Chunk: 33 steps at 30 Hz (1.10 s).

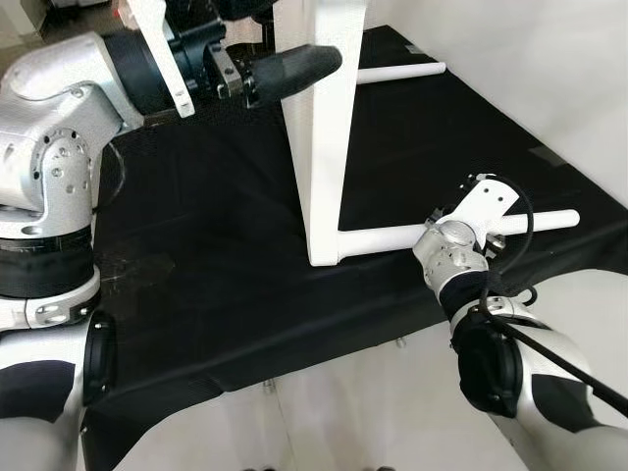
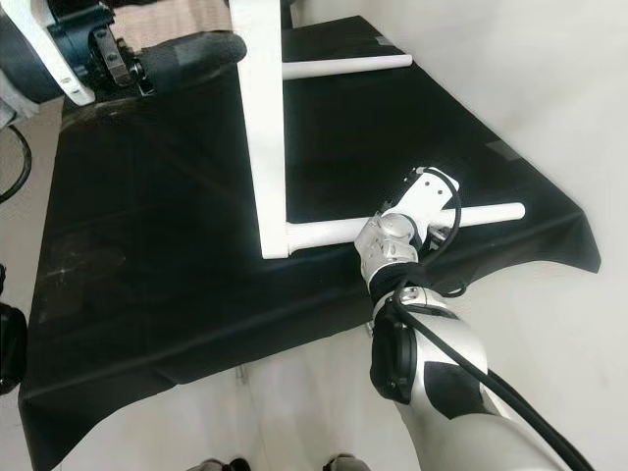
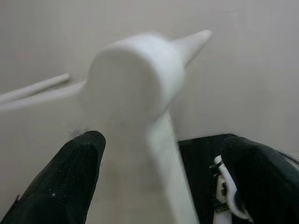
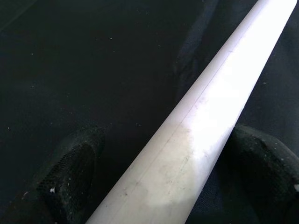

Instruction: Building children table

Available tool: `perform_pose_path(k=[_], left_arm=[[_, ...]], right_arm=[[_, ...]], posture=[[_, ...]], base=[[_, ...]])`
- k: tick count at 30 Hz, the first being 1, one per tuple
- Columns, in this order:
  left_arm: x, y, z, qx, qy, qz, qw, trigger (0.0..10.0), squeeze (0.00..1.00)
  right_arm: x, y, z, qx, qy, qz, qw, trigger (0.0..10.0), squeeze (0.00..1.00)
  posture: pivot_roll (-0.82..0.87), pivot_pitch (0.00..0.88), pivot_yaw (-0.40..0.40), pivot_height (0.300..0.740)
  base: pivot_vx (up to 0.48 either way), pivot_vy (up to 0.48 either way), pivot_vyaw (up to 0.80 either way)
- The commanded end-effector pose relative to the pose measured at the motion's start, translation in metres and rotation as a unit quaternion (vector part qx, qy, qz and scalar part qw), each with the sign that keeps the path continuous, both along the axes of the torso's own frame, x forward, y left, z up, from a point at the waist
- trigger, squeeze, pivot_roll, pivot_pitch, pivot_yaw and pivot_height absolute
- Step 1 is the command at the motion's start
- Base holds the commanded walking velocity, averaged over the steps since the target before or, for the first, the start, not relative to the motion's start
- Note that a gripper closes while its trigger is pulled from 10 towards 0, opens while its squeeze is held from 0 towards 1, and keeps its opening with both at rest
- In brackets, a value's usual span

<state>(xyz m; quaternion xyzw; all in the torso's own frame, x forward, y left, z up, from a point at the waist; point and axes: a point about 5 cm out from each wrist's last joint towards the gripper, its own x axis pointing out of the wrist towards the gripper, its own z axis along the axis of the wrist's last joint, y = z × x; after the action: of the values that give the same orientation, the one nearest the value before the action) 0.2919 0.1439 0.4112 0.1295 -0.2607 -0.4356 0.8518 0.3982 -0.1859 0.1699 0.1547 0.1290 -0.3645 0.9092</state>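
The small white children's table with a flat top panel (image 1: 324,147) stands tipped on its edge on the black cloth-covered work surface (image 1: 196,255), its top panel upright and its round white legs pointing sideways toward the robot's right. The left gripper (image 1: 285,71) is up at the panel's upper part, and in the left wrist view its black fingers (image 3: 70,177) stand spread on either side of the white panel edge, with a gap visible, so it seems to bracket rather than pinch. The right gripper (image 4: 168,177) sits over the near white cylindrical leg (image 1: 392,235), fingers spread with the leg between them; I cannot tell whether the pads touch it. The far white leg (image 1: 402,72) juts out above the cloth. The risk, as I judge it, is tipping: the panel balances on a narrow edge, and a sideways push or twist on the near leg could lever it over if the left fingers give no firm support. The smooth round leg may also roll or slip out of a loose hold.
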Motion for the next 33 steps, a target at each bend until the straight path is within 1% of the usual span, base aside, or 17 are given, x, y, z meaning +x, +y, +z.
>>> perform_pose_path(k=[1,2,6,8,13,14,16,17,18,21,23,25,27,29,31,32,33], left_arm=[[0.015,0.013,-0.016,-0.035,0.026,0.064,0.997,10.0,0.00],[0.026,0.019,-0.028,-0.068,0.047,0.100,0.992,10.0,0.00],[0.039,0.023,-0.045,-0.102,0.074,0.132,0.983,10.0,0.00],[0.049,0.015,-0.055,-0.121,0.100,0.112,0.981,10.0,0.00],[0.052,0.010,-0.058,-0.125,0.111,0.090,0.982,10.0,0.00],[0.055,0.001,-0.058,-0.122,0.119,0.058,0.984,10.0,0.00],[0.055,0.001,-0.058,-0.122,0.119,0.058,0.984,10.0,0.00],[0.056,-0.008,-0.055,-0.112,0.120,0.028,0.986,10.0,0.00],[0.056,-0.008,-0.055,-0.112,0.120,0.028,0.986,10.0,0.00],[0.061,-0.025,-0.046,-0.079,0.116,-0.016,0.990,10.0,0.00],[0.061,-0.025,-0.046,-0.079,0.116,-0.016,0.990,10.0,0.00],[0.064,-0.035,-0.040,-0.045,0.108,-0.034,0.993,10.0,0.00],[0.064,-0.035,-0.040,-0.045,0.108,-0.034,0.993,10.0,0.00],[0.065,-0.038,-0.036,-0.031,0.100,-0.039,0.994,10.0,0.00],[0.065,-0.038,-0.036,-0.031,0.100,-0.039,0.994,10.0,0.00],[0.065,-0.039,-0.035,-0.029,0.097,-0.040,0.994,10.0,0.00],[0.065,-0.039,-0.035,-0.029,0.097,-0.040,0.994,10.0,0.00]], right_arm=[[-0.004,0.017,-0.021,0.006,0.041,0.049,0.998,10.0,1.00],[-0.003,0.018,-0.021,0.009,0.040,0.051,0.998,10.0,1.00],[-0.002,0.020,-0.020,0.008,0.038,0.058,0.998,10.0,1.00],[0.003,0.025,-0.006,-0.015,0.013,0.077,0.997,10.0,1.00],[0.006,0.027,0.003,-0.030,-0.003,0.081,0.996,10.0,1.00],[0.008,0.026,0.012,-0.043,-0.017,0.081,0.996,10.0,1.00],[0.008,0.026,0.012,-0.043,-0.017,0.081,0.996,10.0,1.00],[0.010,0.025,0.020,-0.050,-0.028,0.079,0.995,10.0,1.00],[0.010,0.025,0.020,-0.050,-0.028,0.079,0.995,10.0,1.00],[0.013,0.020,0.032,-0.062,-0.048,0.076,0.994,10.0,1.00],[0.013,0.020,0.032,-0.062,-0.048,0.076,0.994,10.0,1.00],[0.016,0.014,0.049,-0.094,-0.071,0.071,0.991,10.0,1.00],[0.016,0.014,0.049,-0.094,-0.071,0.071,0.991,10.0,1.00],[0.016,0.002,0.068,-0.143,-0.089,0.040,0.985,10.0,1.00],[0.016,0.002,0.068,-0.143,-0.089,0.040,0.985,10.0,1.00],[0.014,-0.006,0.079,-0.171,-0.103,0.009,0.980,10.0,1.00],[0.014,-0.006,0.079,-0.171,-0.103,0.009,0.980,10.0,1.00]], posture=[[-0.01,0.159,0.006,0.740],[-0.01,0.158,0.005,0.740],[-0.01,0.158,0.003,0.740],[-0.02,0.159,0.001,0.740],[-0.02,0.158,0.002,0.740],[-0.04,0.156,0.006,0.740],[-0.04,0.156,0.006,0.740],[-0.04,0.155,0.008,0.740],[-0.04,0.155,0.008,0.740],[-0.06,0.154,0.017,0.740],[-0.06,0.154,0.017,0.740],[-0.06,0.152,0.024,0.740],[-0.06,0.152,0.024,0.740],[-0.06,0.149,0.027,0.740],[-0.06,0.149,0.027,0.740],[-0.06,0.147,0.027,0.740],[-0.06,0.147,0.027,0.740]], base=[[0.000,0.000,0.00],[0.000,0.000,0.00],[0.000,0.000,0.00],[0.000,0.000,0.00],[0.000,0.000,0.00],[0.000,0.000,0.00],[0.000,0.000,0.00],[0.000,0.000,0.00],[0.000,0.000,0.00],[0.000,0.000,0.00],[0.000,0.000,0.00],[0.000,0.000,0.00],[0.000,0.000,0.00],[0.000,0.000,0.00],[0.000,0.000,0.00],[0.000,0.000,0.00],[0.000,0.000,0.00]])
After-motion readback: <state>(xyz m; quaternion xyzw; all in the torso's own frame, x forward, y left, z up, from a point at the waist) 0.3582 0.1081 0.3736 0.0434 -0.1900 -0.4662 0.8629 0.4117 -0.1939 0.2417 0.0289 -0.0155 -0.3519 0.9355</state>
